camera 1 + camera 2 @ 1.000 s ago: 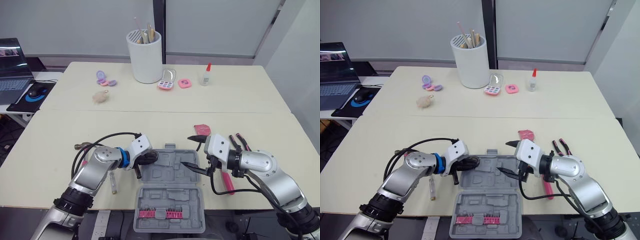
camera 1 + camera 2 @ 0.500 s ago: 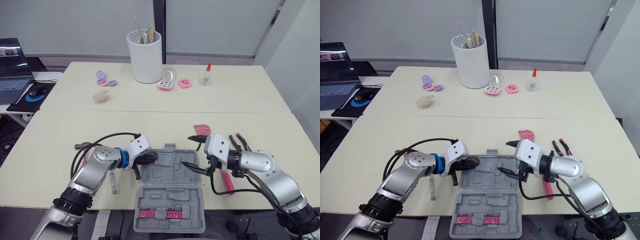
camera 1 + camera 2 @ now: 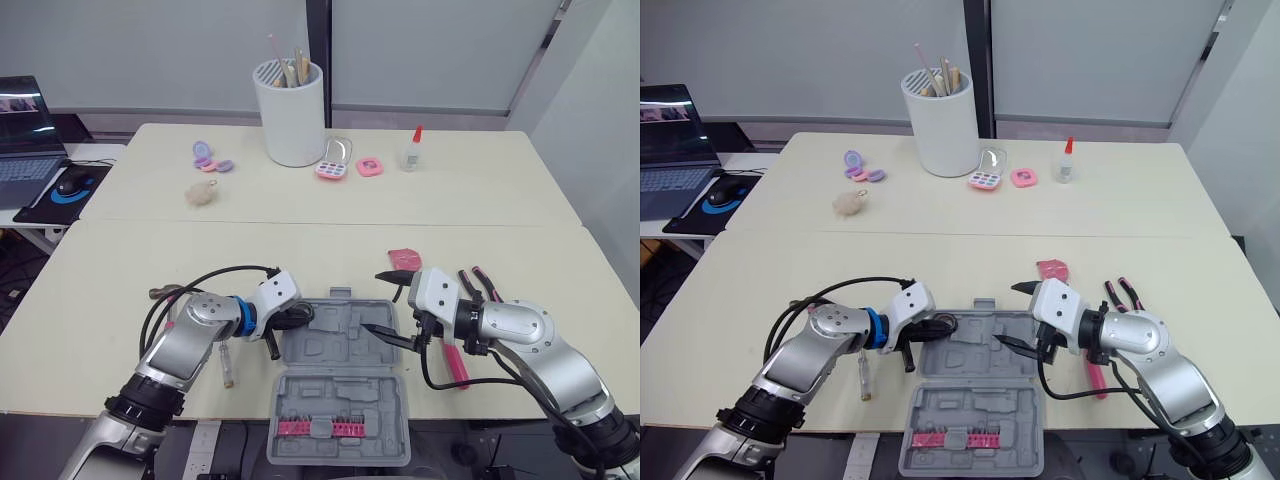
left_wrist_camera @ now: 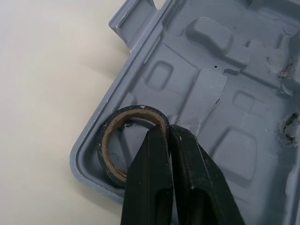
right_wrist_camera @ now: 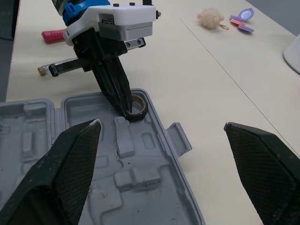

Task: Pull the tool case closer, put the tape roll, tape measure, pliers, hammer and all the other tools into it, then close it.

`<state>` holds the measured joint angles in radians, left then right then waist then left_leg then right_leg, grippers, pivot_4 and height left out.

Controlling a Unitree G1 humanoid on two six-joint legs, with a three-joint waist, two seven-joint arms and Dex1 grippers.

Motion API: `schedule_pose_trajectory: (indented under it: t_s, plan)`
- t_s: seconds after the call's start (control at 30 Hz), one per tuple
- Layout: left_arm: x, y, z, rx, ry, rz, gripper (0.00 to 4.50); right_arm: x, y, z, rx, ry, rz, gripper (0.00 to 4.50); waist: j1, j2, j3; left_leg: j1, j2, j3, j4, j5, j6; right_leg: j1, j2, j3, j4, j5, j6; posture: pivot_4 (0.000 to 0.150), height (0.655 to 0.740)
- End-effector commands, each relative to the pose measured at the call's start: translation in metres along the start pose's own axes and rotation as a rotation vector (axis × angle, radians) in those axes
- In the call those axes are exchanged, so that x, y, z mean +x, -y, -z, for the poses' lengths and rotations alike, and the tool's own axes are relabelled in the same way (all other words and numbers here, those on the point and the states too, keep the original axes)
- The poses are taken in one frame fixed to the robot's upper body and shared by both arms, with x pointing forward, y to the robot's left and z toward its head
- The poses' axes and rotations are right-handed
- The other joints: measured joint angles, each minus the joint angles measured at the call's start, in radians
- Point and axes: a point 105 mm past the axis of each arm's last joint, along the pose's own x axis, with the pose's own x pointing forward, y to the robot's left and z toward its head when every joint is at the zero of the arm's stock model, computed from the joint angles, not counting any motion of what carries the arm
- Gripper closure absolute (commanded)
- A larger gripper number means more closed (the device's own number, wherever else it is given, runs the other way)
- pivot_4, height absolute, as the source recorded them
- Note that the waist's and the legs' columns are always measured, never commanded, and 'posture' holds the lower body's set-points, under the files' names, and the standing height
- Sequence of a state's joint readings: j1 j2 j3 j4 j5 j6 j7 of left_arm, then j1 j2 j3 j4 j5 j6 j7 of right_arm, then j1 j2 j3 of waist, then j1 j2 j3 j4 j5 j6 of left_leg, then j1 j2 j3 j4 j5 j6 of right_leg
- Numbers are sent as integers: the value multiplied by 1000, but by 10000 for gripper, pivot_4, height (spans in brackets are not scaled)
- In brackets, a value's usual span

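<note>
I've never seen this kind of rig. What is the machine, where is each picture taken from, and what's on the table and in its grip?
It is a humanoid robot with two arms, each ending in a two-fingered black tool. Two pictures come from its head, looking down over the arms; the other two come from a camera on each wrist, looking along that tool's fingers. On the table lies an open grey tool case, with pink-handled pliers to its right and a white cup farther back. The left tool pinches the wall of a black tape roll in a corner of the case. The right tool is open over the case, holding nothing.
</note>
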<state>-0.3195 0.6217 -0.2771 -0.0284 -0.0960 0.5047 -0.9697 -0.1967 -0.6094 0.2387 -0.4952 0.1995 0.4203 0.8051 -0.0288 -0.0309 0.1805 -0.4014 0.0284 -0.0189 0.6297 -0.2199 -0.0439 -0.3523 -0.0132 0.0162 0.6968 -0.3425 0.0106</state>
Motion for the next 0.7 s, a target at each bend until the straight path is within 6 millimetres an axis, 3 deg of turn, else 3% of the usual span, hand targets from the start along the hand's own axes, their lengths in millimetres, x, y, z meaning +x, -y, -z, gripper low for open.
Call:
schedule_pose_trajectory:
  t_s: [0.03, 0.07, 0.4, 0.7]
  plan:
    - [-3, -1, -3, 22, 13, -11, 34407, -1, 2, -8, -26, 28, 11, 0, 0, 0, 0, 0, 0, 0, 0, 0, 0, 0, 0, 0, 0, 0, 0, 1500, 7400]
    - [-3, -1, -3, 22, 13, -12, 31854, -1, 1, -8, -26, 28, 10, 0, 0, 0, 0, 0, 0, 0, 0, 0, 0, 0, 0, 0, 0, 0, 0, 1500, 7400]
    - [-9, -2, -7, 30, 25, -19, 31854, -1, 2, -8, -29, 27, 4, 0, 0, 0, 0, 0, 0, 0, 0, 0, 0, 0, 0, 0, 0, 0, 0, 1500, 7400]
    - [-35, -13, -24, 16, 84, -59, 31854, -2, 3, -8, -26, 29, 2, 0, 0, 0, 0, 0, 0, 0, 0, 0, 0, 0, 0, 0, 0, 0, 0, 1500, 7400]
